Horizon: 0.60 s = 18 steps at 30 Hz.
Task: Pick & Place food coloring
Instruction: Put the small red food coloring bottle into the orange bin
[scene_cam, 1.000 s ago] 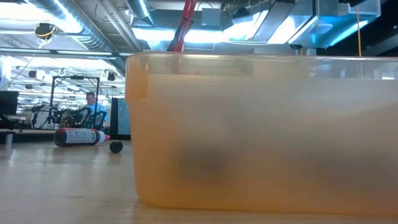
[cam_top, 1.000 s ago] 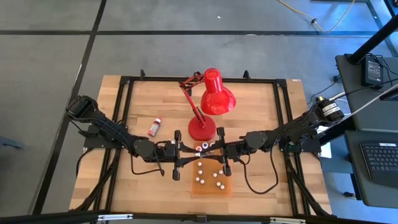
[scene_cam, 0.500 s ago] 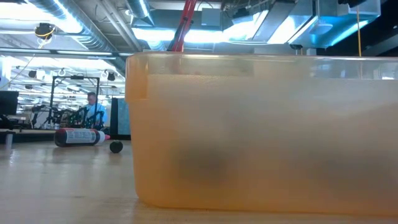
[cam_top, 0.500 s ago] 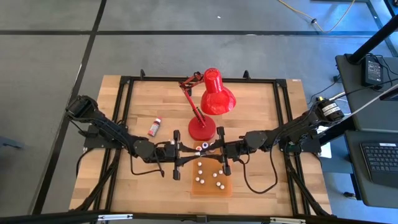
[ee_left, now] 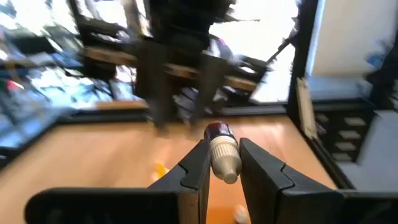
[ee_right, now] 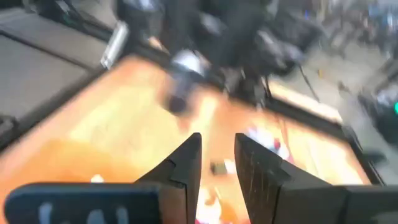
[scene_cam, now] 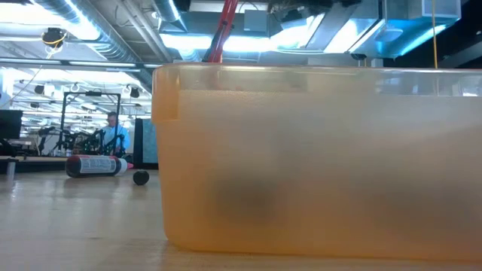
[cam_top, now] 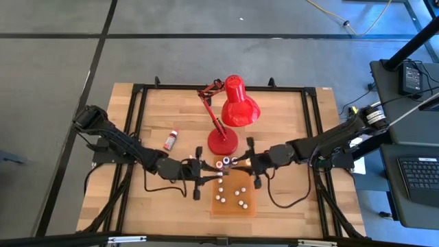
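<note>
A tiny food coloring bottle, with a white pointed cap and a dark red body, sits between the shut fingers of my left gripper. It hangs in the air over the far left part of the orange tray. My right gripper faces it from the table's right, a short way off. Its fingers stand apart with nothing between them. Several more small bottles stand white cap up in the tray. My left gripper pinches the bottle at its white cap end between its two fingers. The fingers lie level, coming from the table's left, and the bottle lies along them. Its dark red body sticks out past the fingertips, clear of table and tray.
A red desk lamp stands just behind the grippers, its base close to them. A larger bottle lies on the wood at the left, also seen on its side in the low view. The tray's wall fills that view.
My right gripper has drawn back a little toward the table's right edge, away from the bottle. The bottle stays with my left gripper, which has kept its place.
</note>
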### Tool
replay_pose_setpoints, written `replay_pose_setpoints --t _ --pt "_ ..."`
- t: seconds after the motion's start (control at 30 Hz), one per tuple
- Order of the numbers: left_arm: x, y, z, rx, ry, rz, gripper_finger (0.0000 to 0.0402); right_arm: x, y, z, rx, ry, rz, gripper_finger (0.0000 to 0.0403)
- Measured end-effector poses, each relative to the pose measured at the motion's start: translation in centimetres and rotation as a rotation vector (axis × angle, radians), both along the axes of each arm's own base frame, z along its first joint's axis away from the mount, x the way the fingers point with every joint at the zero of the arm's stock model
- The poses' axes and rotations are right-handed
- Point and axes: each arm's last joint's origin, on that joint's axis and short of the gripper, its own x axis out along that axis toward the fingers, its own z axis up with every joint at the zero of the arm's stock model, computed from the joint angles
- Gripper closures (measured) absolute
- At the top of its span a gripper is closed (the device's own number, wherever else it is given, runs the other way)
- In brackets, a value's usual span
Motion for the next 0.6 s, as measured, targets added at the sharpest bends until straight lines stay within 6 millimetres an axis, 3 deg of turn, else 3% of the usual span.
replay_pose_setpoints --t 0.27,0.6 --pt "3.3 -0.7 1.3 0.035 0.313 -0.108 0.0336 -3.3 -1.2 0.4 0.110 0.225 -0.122 0.0304" --pt "8.8 0.2 0.6 0.015 0.733 -0.177 0.0337 -4.5 -1.6 -0.9 0.180 0.401 -0.211 0.0304"
